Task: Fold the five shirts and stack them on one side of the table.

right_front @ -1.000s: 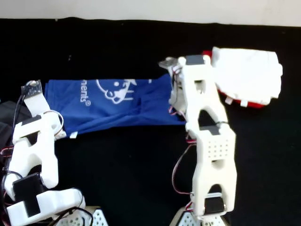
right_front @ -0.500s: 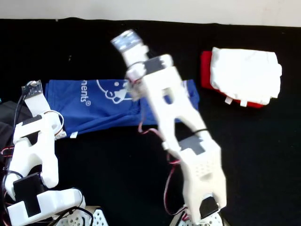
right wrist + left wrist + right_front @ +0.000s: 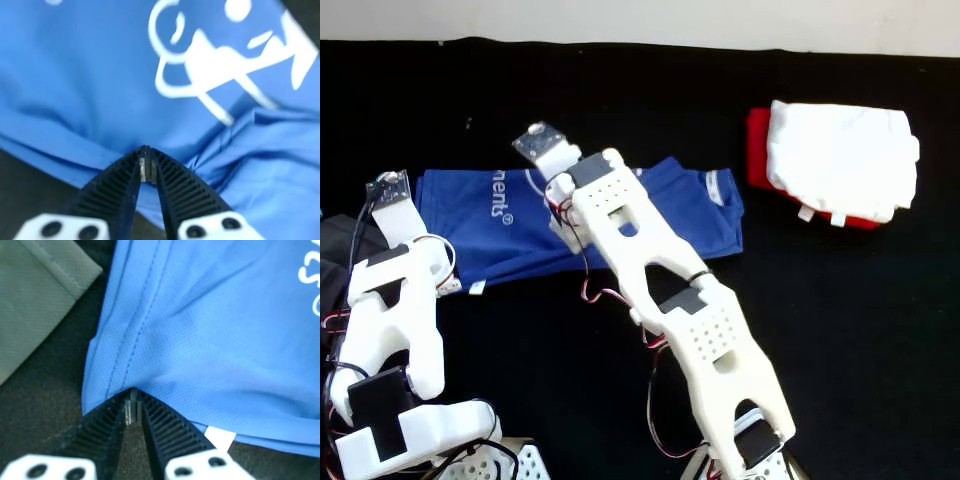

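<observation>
Across the middle of the black surface [image 3: 860, 330] a blue mesh-knit shirt [image 3: 490, 235] lies spread lengthwise w/ a white printed graphic [image 3: 220, 70] facing up. Its centre is hidden under the right arm, which crosses it diagonally.

Left end effector [image 3: 131, 402]: closed, pinching the blue shirt's stitched hem corner at the shirt's left end; the cloth puckers toward the tips. A small white tag [image 3: 220, 436] pokes out from under the hem just beside it. A grey cloth [image 3: 35, 305] sits near that corner, cut off by the frame, so can't tell what it is.

Right end effector [image 3: 145, 162]: closed, tips down at a fold near the graphic. Can't tell whether any cloth is caught between them.

At the far right, well apart from the blue shirt, a folded white shirt [image 3: 840, 160] rests on a folded red shirt [image 3: 757, 150], mostly covered, w/ just its edges showing.
</observation>
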Robot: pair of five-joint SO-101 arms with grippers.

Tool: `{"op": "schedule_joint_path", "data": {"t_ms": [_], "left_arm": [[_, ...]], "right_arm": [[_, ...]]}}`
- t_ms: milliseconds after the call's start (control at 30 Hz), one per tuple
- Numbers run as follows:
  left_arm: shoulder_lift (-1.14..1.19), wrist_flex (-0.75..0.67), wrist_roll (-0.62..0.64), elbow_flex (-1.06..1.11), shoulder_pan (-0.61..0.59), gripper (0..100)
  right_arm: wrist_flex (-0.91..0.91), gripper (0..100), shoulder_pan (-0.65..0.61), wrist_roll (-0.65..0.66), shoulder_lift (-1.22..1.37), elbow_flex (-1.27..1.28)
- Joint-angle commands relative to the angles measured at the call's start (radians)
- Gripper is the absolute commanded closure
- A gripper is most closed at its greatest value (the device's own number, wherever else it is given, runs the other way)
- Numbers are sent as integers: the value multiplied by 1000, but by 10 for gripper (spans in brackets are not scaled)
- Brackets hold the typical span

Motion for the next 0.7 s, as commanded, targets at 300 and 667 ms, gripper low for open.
{"op": "schedule_joint_path", "data": {"t_ms": [300,667], "left_arm": [[1,-26,6,-2,-10,991],[-10,-20,6,-5,-10,992]], "right_arm": [[186,992,-15,63,-7,-62],[305,990,19,61,-71,-415]]}}
